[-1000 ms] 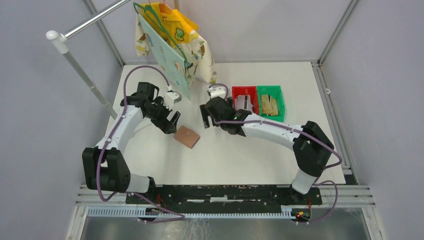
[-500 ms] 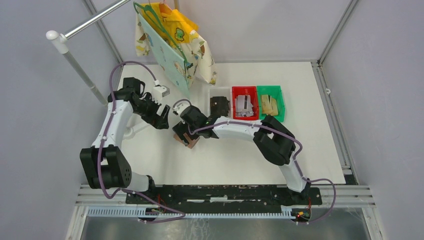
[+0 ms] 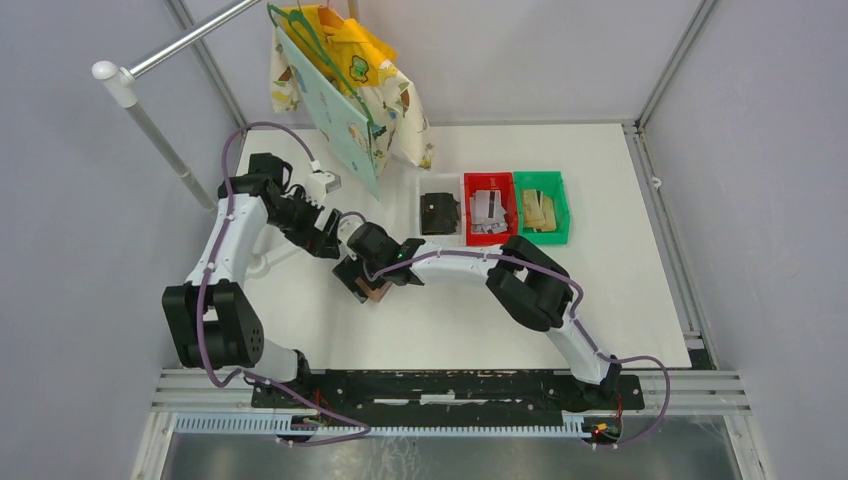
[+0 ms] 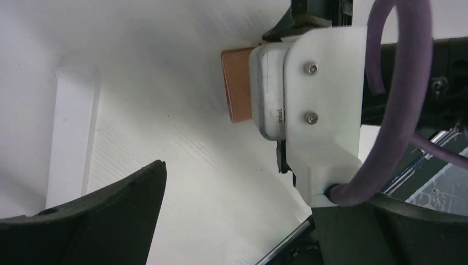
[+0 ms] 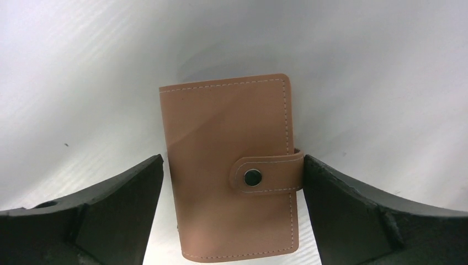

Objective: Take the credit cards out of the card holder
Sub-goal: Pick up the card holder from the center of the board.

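The salmon-pink card holder (image 5: 232, 165) lies flat on the white table, closed, its strap snapped shut over the right edge. My right gripper (image 5: 233, 161) hangs right over it, open, one finger on each long side; the right fingertip is at the strap. From above, the right gripper (image 3: 358, 280) covers most of the card holder (image 3: 378, 291). My left gripper (image 3: 325, 236) is open and empty just up-left of it. In the left wrist view the left gripper (image 4: 240, 187) faces the card holder (image 4: 237, 88), half hidden behind the right wrist's white camera mount (image 4: 309, 105). Any credit cards inside are hidden.
Three bins stand in a row at back right: a clear one (image 3: 440, 212) with black cards, a red one (image 3: 489, 208) with grey cards, a green one (image 3: 541, 208) with tan cards. Bibs (image 3: 350, 90) hang from a white rail (image 3: 160, 150) at back left.
My right arm has swung left from beside the bins and come down over the card holder. The left gripper has drawn back a little to the upper left.
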`<action>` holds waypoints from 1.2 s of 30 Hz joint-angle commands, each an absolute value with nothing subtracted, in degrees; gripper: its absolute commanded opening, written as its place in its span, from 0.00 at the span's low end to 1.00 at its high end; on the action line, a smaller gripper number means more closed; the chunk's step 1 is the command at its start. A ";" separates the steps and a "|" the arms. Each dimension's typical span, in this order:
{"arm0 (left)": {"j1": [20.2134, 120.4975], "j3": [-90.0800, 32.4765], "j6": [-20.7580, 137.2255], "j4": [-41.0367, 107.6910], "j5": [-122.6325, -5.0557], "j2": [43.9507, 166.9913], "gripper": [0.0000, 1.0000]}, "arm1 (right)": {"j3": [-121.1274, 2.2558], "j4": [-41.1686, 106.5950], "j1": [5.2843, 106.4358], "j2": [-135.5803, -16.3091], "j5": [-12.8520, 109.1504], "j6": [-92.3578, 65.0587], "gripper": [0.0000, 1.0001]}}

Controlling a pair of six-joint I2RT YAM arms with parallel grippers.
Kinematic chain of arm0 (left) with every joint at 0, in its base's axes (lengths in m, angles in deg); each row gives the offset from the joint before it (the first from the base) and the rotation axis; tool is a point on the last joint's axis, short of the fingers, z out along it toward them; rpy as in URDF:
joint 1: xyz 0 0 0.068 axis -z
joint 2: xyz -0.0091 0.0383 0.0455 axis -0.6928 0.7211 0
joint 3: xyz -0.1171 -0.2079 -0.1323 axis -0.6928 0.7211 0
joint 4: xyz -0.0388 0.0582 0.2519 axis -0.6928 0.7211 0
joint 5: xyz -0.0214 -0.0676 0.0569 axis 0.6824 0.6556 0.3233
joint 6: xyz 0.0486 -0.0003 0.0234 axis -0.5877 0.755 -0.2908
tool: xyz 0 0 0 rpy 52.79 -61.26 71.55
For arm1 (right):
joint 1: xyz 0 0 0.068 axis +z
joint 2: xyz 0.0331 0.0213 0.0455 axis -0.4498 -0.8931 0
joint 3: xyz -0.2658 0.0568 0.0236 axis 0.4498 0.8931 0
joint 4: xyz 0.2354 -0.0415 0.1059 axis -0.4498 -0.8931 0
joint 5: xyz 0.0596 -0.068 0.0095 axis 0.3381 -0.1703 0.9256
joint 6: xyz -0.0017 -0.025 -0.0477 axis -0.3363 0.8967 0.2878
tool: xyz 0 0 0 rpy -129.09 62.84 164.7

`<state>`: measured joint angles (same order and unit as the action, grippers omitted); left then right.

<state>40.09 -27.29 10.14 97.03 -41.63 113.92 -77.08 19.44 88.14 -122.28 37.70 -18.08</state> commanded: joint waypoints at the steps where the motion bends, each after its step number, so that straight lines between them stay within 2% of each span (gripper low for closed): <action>1: 39.93 -32.68 13.82 96.87 -41.96 113.47 1.00 | -74.15 19.86 90.77 -123.28 36.46 -21.10 0.98; 6: 40.02 -31.74 14.49 97.32 -40.80 110.59 1.00 | -71.07 21.17 91.48 -121.89 31.68 -23.89 0.90; 9: 39.99 -31.39 14.59 97.75 -41.34 109.70 1.00 | -68.98 22.31 92.15 -119.67 28.42 -24.48 0.81; 15: 40.06 -31.01 14.10 97.62 -43.60 108.42 1.00 | -60.54 28.29 92.74 -110.96 24.95 -25.08 0.74; 20: 40.05 -32.65 14.88 99.00 -45.58 110.12 1.00 | -53.86 32.80 92.76 -104.94 24.10 -27.21 0.72; 27: 40.11 -33.71 23.80 96.78 -40.06 110.29 1.00 | -47.79 36.35 92.74 -98.24 22.55 -30.19 0.69; 36: 40.86 -37.61 32.53 94.93 -36.92 108.04 1.00 | -47.45 37.98 92.74 -91.72 23.02 -34.36 0.67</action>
